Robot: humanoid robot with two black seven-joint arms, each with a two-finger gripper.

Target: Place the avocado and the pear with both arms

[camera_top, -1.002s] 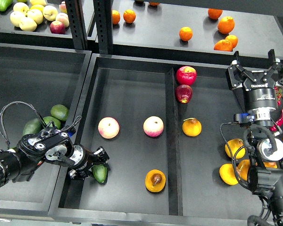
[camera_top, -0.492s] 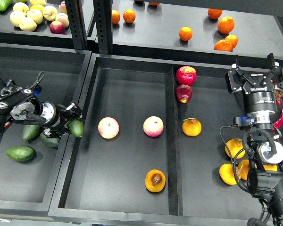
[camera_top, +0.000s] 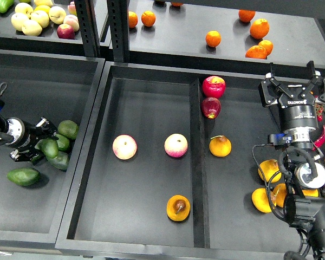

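My left gripper is over the left tray, shut on a dark green avocado that it holds against a pile of other avocados. The pear, orange-yellow with a dark brown spot, lies at the front of the middle tray's left compartment, far from both grippers. My right gripper is open and empty, high over the right side of the middle tray, fingers pointing to the back.
Two pink-yellow apples lie in the middle compartment. Two red fruits and a stemmed orange-yellow fruit lie right of the divider. A loose avocado lies front left. Oranges and apples sit on the back shelf.
My left gripper carried the avocado out of the middle tray, over its left wall, into the left tray beside the avocado pile. The right arm barely moved.
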